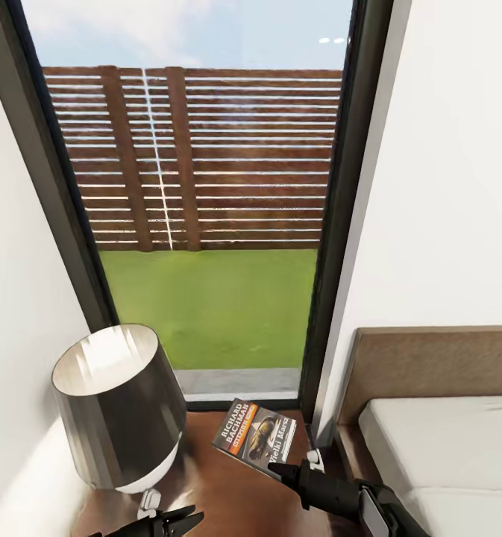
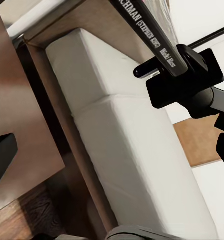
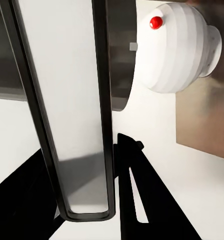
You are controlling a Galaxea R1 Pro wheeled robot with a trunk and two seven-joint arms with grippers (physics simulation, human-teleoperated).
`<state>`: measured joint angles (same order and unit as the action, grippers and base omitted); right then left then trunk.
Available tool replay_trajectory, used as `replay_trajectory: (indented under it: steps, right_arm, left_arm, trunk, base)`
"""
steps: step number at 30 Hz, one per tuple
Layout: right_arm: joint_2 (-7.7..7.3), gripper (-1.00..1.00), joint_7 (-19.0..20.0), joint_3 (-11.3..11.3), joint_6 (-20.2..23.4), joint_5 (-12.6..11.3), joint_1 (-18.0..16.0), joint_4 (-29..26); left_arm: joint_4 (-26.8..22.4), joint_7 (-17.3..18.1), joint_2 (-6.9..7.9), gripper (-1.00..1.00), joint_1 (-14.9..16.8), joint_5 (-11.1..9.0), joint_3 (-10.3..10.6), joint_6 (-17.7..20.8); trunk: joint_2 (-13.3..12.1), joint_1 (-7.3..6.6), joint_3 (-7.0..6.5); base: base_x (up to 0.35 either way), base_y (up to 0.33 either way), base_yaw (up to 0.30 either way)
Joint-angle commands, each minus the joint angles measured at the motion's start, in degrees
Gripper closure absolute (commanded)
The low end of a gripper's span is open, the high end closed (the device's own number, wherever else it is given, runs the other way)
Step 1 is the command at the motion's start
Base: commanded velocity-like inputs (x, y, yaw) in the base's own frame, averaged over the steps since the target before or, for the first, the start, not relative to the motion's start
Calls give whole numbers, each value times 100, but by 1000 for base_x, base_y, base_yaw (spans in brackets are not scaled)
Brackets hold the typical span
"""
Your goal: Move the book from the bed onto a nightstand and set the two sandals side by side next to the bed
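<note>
Head view: tall dark-framed window (image 1: 206, 201) straight ahead, brown slatted fence (image 1: 206, 156) and green grass (image 1: 213, 306) outside. White walls on both sides.

Nightstand (image 1: 228, 485) below the window, dark glossy brown top, left of the bed (image 1: 444, 447). Bed: light-grey mattress, brown headboard, at the right edge.

Lamp (image 1: 120, 406) stands on the left part of the nightstand: dark shade with pale inner rim, white rounded base. In the right wrist view the lamp base (image 3: 177, 47) is white, ribbed, with a small red button.

Book (image 1: 255, 435): dark cover, white "Richard Bachman" lettering, orange band, greyish picture. It is held tilted above the nightstand top, right of the lamp, just in front of the window sill. Cannot tell whether its far edge touches the top.

Right tool (image 1: 284, 470): black, reaching in from the lower right, clamped on the near edge of the book. In the left wrist view the right tool (image 2: 159, 67) pinches the book (image 2: 147, 32) edge-on, spine lettering readable, with the bed mattress (image 2: 137, 150) behind. The right wrist view looks along the book (image 3: 67, 100), a black finger (image 3: 142, 195) on each side.

Left tool (image 1: 180, 518): low at the near edge, by the lamp base, fingers parted and holding nothing.
</note>
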<state>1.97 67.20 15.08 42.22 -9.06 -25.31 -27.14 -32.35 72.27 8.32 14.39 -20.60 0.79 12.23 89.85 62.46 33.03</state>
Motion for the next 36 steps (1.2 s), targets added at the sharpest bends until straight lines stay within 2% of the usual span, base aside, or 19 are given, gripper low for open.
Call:
replay_trajectory:
  steps: [1,36]
  right_arm:
    - [5,100,13,30,40,1,-3,-2]
    - [-1,100,44,30,-12,1,-2,-3]
  left_arm:
    - [0,15,3,-100,3,-32,9,60]
    - [0,17,3,-100,3,-32,10,60]
  trunk:
    - [44,22,24]
    - [1448,791,652]
  base:
    - [0,0,0]
    - [0,0,0]
